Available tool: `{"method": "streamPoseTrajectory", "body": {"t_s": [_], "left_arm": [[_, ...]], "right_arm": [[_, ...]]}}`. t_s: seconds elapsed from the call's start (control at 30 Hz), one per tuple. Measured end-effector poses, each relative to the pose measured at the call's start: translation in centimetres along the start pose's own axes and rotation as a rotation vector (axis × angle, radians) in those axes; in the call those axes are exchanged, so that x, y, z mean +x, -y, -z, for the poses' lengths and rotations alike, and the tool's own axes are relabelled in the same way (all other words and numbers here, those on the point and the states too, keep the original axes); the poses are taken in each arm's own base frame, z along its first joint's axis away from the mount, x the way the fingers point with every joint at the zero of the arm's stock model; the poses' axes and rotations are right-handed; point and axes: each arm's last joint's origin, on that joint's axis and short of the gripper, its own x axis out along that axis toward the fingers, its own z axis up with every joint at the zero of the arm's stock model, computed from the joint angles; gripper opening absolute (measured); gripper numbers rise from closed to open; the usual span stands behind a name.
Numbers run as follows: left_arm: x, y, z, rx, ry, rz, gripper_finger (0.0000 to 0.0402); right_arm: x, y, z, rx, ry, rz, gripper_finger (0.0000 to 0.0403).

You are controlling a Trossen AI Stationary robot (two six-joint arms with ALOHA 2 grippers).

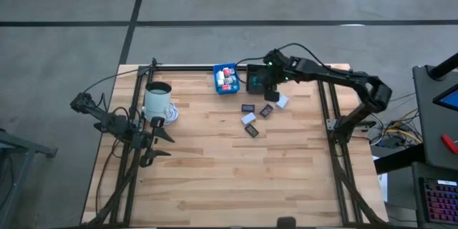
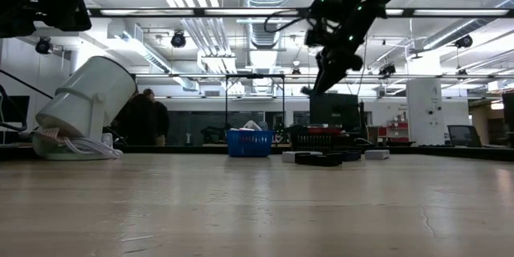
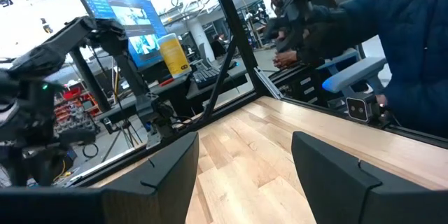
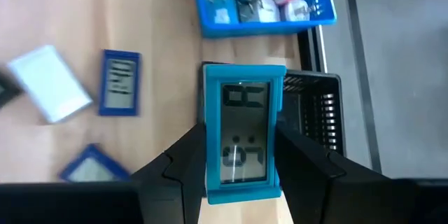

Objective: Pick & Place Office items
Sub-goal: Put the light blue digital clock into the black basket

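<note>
Over black slotted plastic bin (image 4: 316, 115), right gripper (image 4: 241, 157) clamps flat teal rectangle w/ LCD face (image 4: 243, 136) — left gripper (image 3: 245, 175) fingers wide, nr tilted white mug (image 1: 158, 100).

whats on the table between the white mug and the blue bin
Just a coiled white cord by the mug: in the high view only bare wood otherwise lies between the white mug and the blue bin. The loose flat pieces lie on the bin's far side.

- From overhead we look straight down on the whole table (image 1: 236, 179).
- At tabletop height we face level across it into the room.
- Both show the blue bin (image 1: 226, 79).
- Our right wrist camera looks closely down on that bin (image 4: 262, 0).
</note>
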Motion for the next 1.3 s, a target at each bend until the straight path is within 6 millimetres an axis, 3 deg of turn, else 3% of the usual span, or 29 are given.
{"method": "streamPoseTrajectory", "body": {"t_s": [0.27,0.5,0.8,0.97,1.3], "left_arm": [[0.0,0.0,0.0,0.000,-0.001,0.000,0.0234],[0.0,0.0,0.0,0.000,-0.001,0.000,0.0234],[0.0,0.0,0.0,0.000,-0.001,0.000,0.0234],[0.0,0.0,0.0,0.000,-0.001,0.000,0.0234],[0.0,0.0,0.0,0.000,-0.001,0.000,0.0234]], "right_arm": [[4.8,2.3,1.3,0.039,-0.122,-0.029,0.0141],[7.6,2.3,1.9,0.046,-0.158,-0.052,0.0141],[7.8,2.8,1.7,0.032,-0.134,-0.039,0.0141],[7.9,3.1,1.5,0.026,-0.067,-0.128,0.0141],[8.9,3.5,2.3,0.049,-0.101,-0.139,0.0141]]}}
